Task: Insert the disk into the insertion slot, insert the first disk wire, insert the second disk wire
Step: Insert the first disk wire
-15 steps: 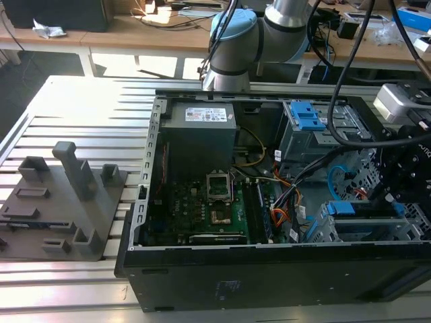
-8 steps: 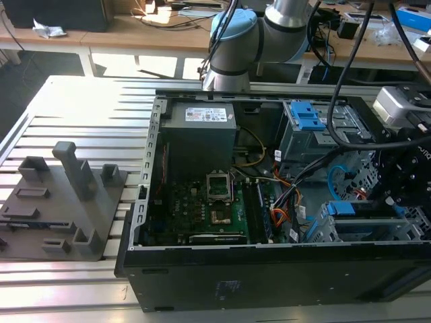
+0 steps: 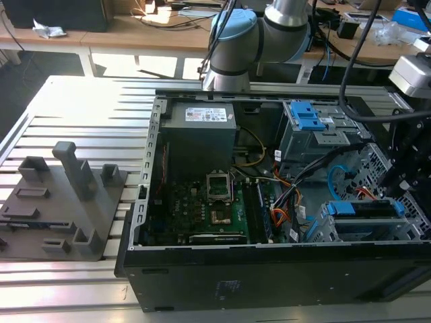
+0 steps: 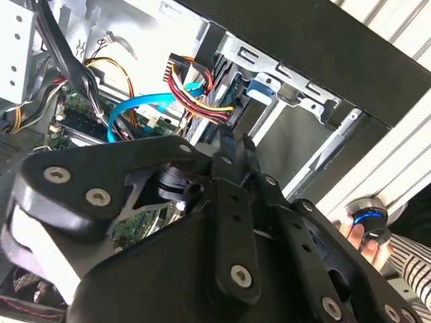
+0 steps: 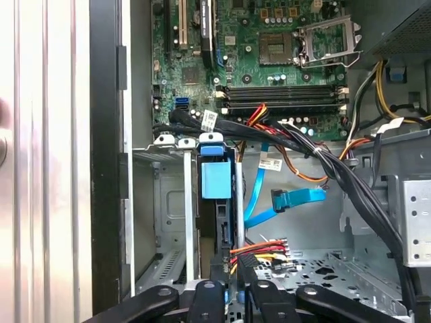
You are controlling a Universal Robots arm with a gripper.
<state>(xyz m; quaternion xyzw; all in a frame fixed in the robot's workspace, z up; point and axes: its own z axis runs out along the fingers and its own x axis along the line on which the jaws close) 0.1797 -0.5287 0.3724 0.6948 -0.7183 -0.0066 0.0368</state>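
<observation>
First wrist view, and closest in we have the gripper [image 5: 234, 291], its jaws closing on the dark plug of the first disk wire [image 5: 264, 250]. The orange-red bunch fans out sideways from the fingertips. That plug sits right against the exposed end of the disk [image 5: 217, 182], touching or nearly so. Whether it is fully home I cannot tell.

The disk itself is already in. It stands on edge inside the insertion slot [image 5: 168, 202], blue bracket tab outward, in the perforated cage against the wall of the computer case [image 3: 269, 286]. In the exterior view that cage sits at the case's near corner, on the exterior view's right.

On handling, I'd call this wire bunch light and floppy, with only the plug stiff. So the plug body is the place to hold, squarely across its flat sides and never on the strands. The connector is small and probably fragile if it goes in tilted.

Just beyond, the second disk wire [image 5: 300, 197] hangs loose. It is a light-blue cable bending away from the cage, and its plug is free in the open middle of the case, touching nothing I can make out. It looks springy and likely to hold its curve.

Farthest back, the motherboard [image 5: 269, 67] runs along the case floor, with dark cable bundles crossing between it and the cage.
</observation>
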